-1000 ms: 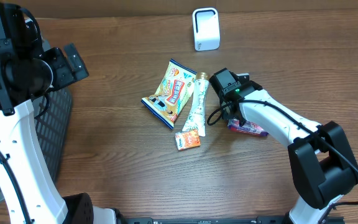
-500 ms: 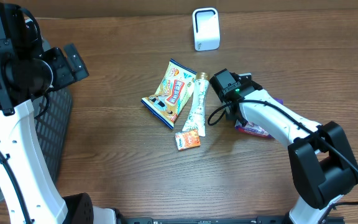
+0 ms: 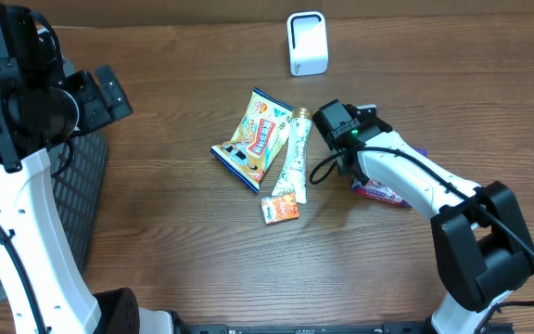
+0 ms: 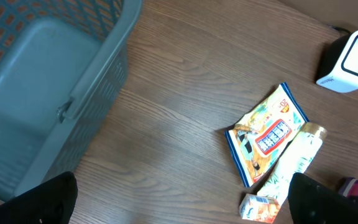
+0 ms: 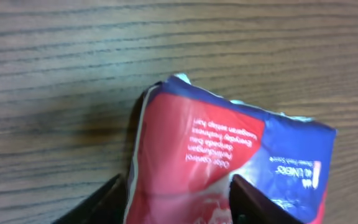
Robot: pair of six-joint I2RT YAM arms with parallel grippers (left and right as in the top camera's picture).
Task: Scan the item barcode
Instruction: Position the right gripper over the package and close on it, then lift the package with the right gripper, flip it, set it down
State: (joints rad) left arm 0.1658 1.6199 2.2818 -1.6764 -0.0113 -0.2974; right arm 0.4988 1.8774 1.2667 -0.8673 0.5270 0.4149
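Item: one red-and-blue foil pouch [image 5: 229,149], lying flat on the brown wood-grain desk [image 3: 184,241], right of centre in the overhead view and partly hidden under the right arm. In the right wrist view it fills the lower middle of the frame, white print upside down.

Right hand [image 5: 176,199]: its two fingers straddle the pouch's left edge, one just outside it, one over the pouch. Cannot tell whether they press on it.

Other packages on the desk, three in all, centre of the overhead view:
- one yellow snack bag with blue edges [image 3: 256,137]
- one white-and-green tube-shaped packet [image 3: 294,156], just right of the bag
- one small orange packet [image 3: 280,209], at the tube's lower end

One white box-shaped scanner [image 3: 307,43] stands at top centre, well apart from the pouch.

One grey-blue plastic mesh basket [image 4: 114,68], far left.

Left hand [image 4: 188,199]: high over the basket side, fingers spread wide, holding nothing.
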